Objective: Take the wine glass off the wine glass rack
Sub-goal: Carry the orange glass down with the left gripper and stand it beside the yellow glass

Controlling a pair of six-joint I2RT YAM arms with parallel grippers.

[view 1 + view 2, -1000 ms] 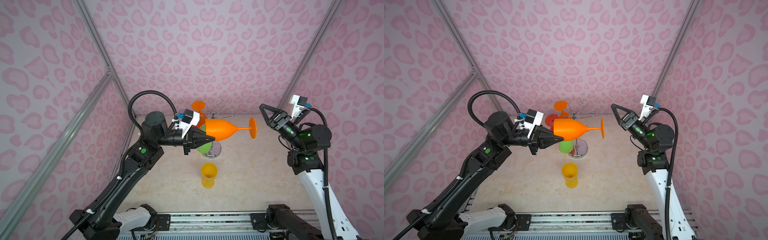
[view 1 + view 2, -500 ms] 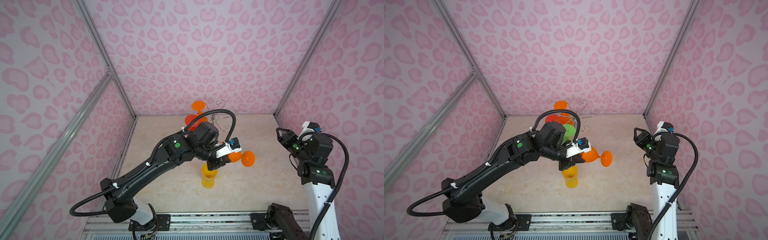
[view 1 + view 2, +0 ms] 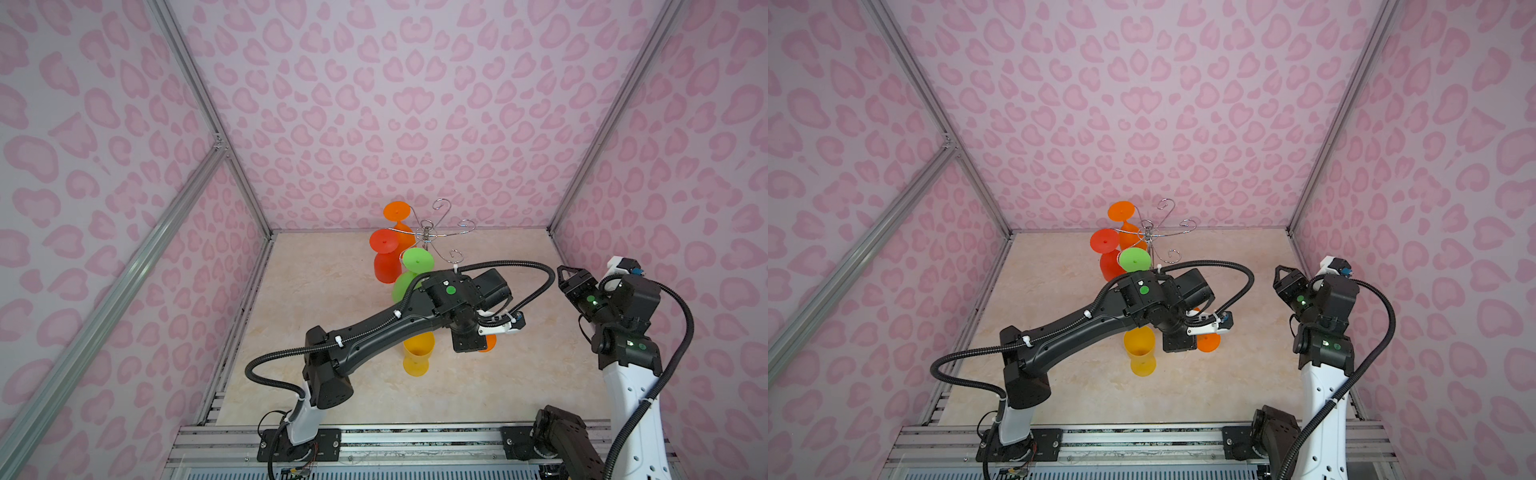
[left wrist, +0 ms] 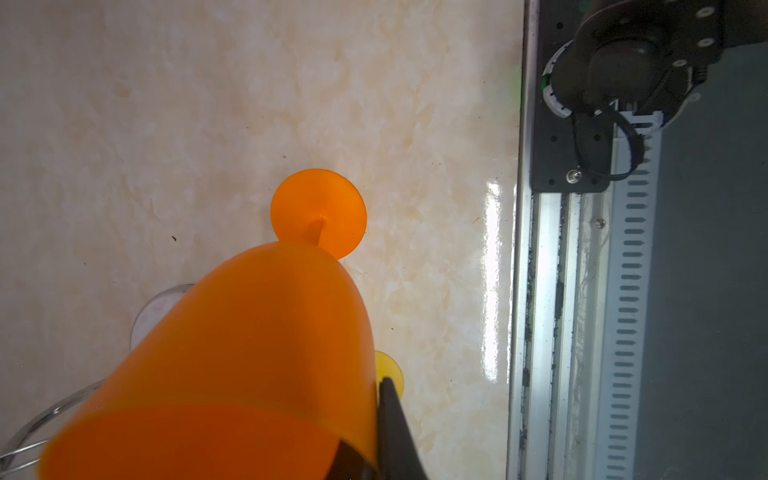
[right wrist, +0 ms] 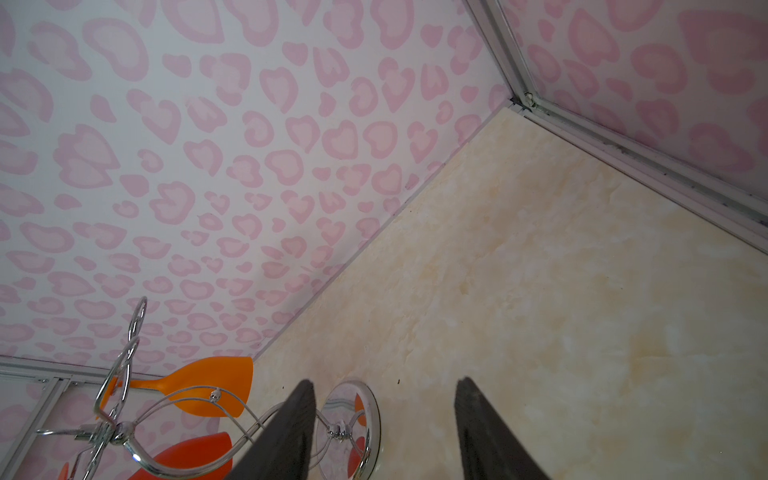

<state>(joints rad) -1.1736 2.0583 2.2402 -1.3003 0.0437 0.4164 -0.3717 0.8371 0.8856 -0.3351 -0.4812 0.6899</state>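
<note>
Orange see-through plastic wine glass (image 4: 232, 353) is off the rack. It is clamped at the rim of its bowl by the left gripper (image 3: 1179, 343), whose jaws are closed on the thin wall. One black finger (image 4: 395, 428) shows at the lower edge of the left wrist view, just beside the bowl. The round foot of the glass points down to the cream marble-look table (image 3: 332, 291); whether it touches, I cannot tell. In both top views this foot looks out under the gripper, near the middle of the frame, just right of a yellow plastic glass (image 3: 417, 353) that stands upright. The shiny chrome wire rack (image 3: 428, 237) stands at upper centre. A hanging orange glass (image 3: 397, 211), a red glass (image 3: 384, 241) and a green glass (image 3: 417, 258) are on its left hooks. The right gripper (image 5: 382, 415) hangs at the right of the frame, jaws apart, with nothing held between them.
</note>
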